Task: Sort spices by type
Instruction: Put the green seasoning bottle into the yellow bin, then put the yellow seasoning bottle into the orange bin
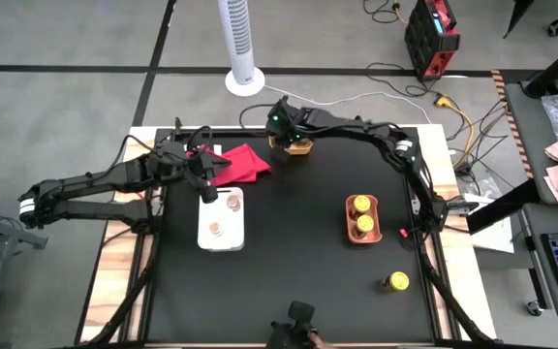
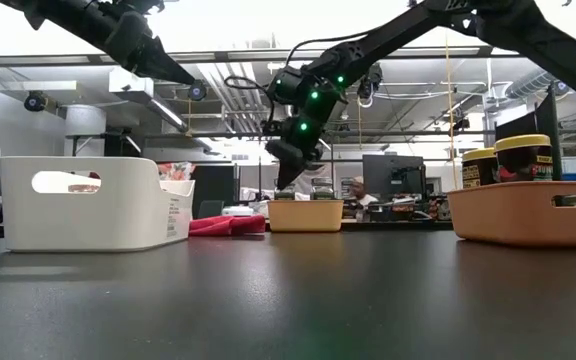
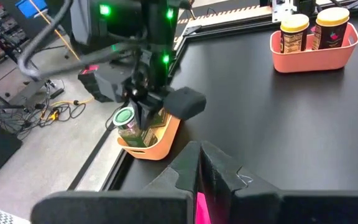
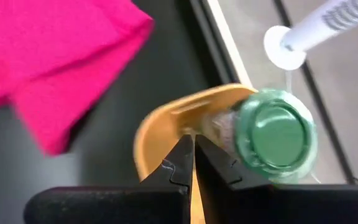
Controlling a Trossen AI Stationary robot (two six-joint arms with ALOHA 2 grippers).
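Nearest us, one yellow jar (image 1: 397,281) stands loose on the table (image 1: 298,262). Farther back, two yellow jars (image 1: 361,215) sit in the orange tray (image 1: 362,238); two pinkish-brown jars (image 1: 223,215) sit in the white tray (image 1: 219,241), left gripper (image 1: 207,193) clenched empty above. Farthest, the right gripper (image 4: 194,163), fingers together, hangs over the yellow tray (image 4: 160,130) with green-lidded jars (image 4: 275,134). Risk: lifting away, it may topple that tilted jar.

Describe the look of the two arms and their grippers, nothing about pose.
Both arms are black, jointed, with dark cables along them. The right arm's wrist shows small green lights. The right gripper has two black, wedge-shaped fingers; the left gripper has similar dark angular fingers.
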